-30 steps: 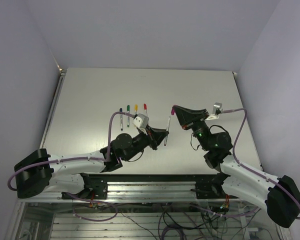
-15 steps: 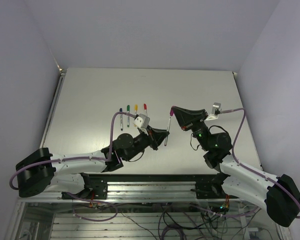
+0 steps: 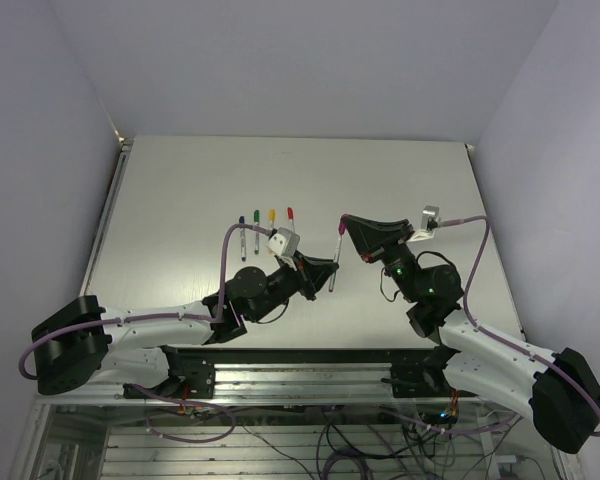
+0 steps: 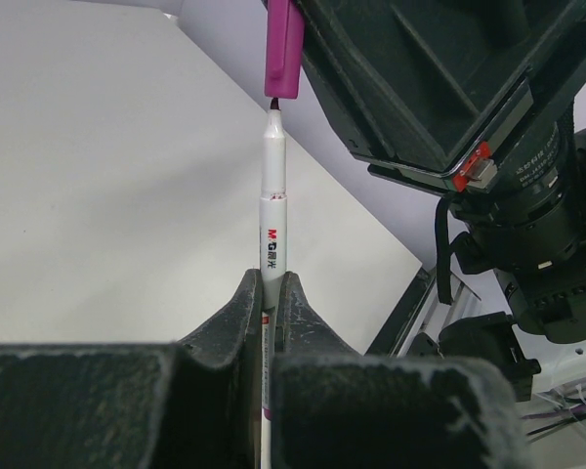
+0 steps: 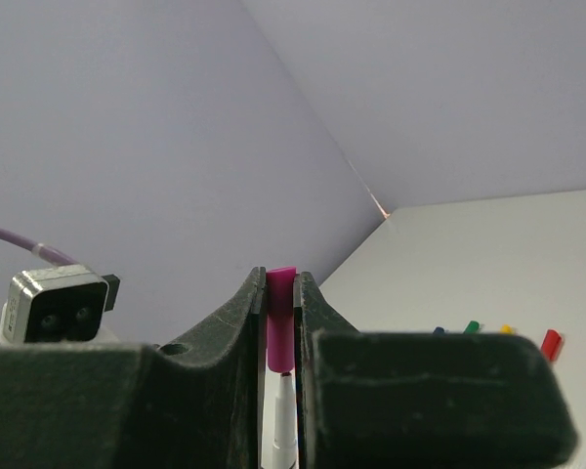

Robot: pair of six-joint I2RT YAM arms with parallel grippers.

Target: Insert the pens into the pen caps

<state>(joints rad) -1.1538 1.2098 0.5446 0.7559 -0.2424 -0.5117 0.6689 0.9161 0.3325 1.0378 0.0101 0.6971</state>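
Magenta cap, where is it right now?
In the left wrist view, the magenta cap is at top centre, pinched by the fingers of the right gripper, its mouth meeting the tip of the pen held by the left gripper.

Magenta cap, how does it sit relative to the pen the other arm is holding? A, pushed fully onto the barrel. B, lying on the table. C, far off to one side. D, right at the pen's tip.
D: in the left wrist view the magenta cap meets only the very tip of the pen, whose barrel is bare.
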